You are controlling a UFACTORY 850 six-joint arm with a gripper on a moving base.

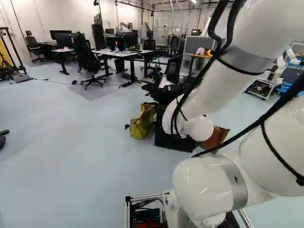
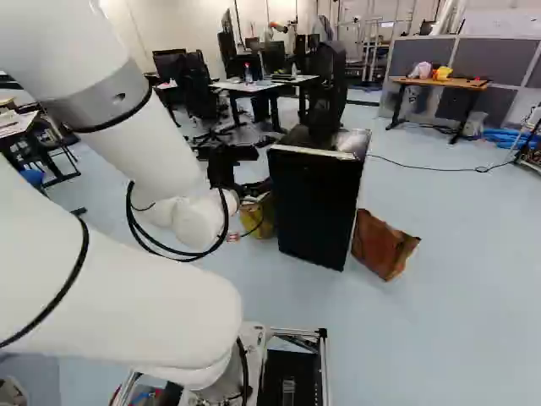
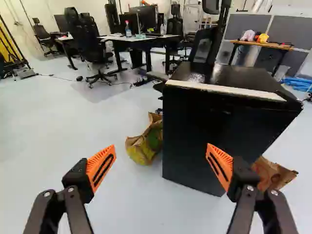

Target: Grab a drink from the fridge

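Partly hidden by the arm, my gripper (image 2: 223,166) shows as a dark shape left of the fridge (image 2: 311,207) in the right base view. The wrist view has the gripper (image 3: 161,146) wide open with nothing between its orange pads. The black fridge (image 3: 209,134) stands on the floor ahead, apart from the fingers, and one finger overlaps its dark front face. That face looks closed, with a pale strip along its top edge. No drink is visible, and the fridge's inside is hidden.
A yellow-brown paper bag (image 3: 146,144) stands beside the fridge, with a brown bag (image 2: 382,244) on its other side. Desks (image 1: 116,53) and office chairs (image 3: 97,53) are farther back. A wooden table (image 2: 439,83) stands by grey partitions. Blue hoses lie near it.
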